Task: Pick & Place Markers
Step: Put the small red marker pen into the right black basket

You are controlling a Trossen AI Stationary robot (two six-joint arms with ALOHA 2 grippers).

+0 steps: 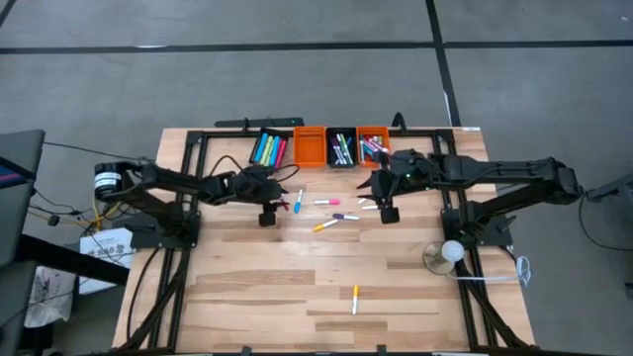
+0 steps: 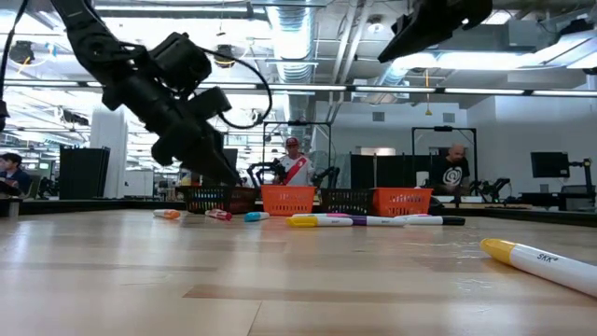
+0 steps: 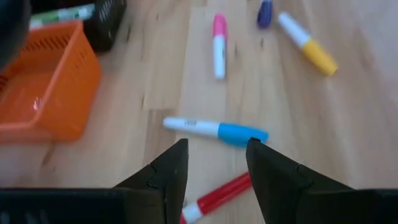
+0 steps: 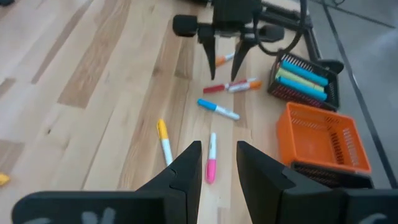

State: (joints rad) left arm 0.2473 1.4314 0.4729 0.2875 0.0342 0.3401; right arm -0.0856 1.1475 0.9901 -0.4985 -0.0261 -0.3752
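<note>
Nearest the low camera lies a lone marker with a yellow cap (image 2: pixel 536 259), well apart from the others on the wooden tabletop (image 1: pixel 247 287).

Landmark: the empty orange bin (image 1: pixel 310 144) at the tabletop's far edge. It sits in a row of bins, between a black bin of blue, green and red markers (image 1: pixel 268 147) and another black bin with markers (image 1: pixel 342 148); a second orange bin (image 1: pixel 373 143) closes the row.

Loose markers lie scattered in front of the empty orange bin: a blue-capped one (image 3: pixel 217 130), a pink-capped one (image 3: pixel 219 45), a yellow-capped one (image 3: pixel 308 43), a red one (image 3: pixel 217 197) and an orange one (image 4: pixel 244 85).

Left gripper (image 3: pixel 214 160) hangs just above the tabletop in front of the empty orange bin, toward the blue-marker bin's side; its fingers (image 3: pixel 168 177) stand apart, holding nothing, with the blue-capped marker just beyond their tips and the red one between them lower down.

Right gripper (image 4: pixel 217 160) hovers higher, in front of the second orange bin, fingers narrowly parted and empty, above the pink-capped marker.

People stand in the room behind the bins.
</note>
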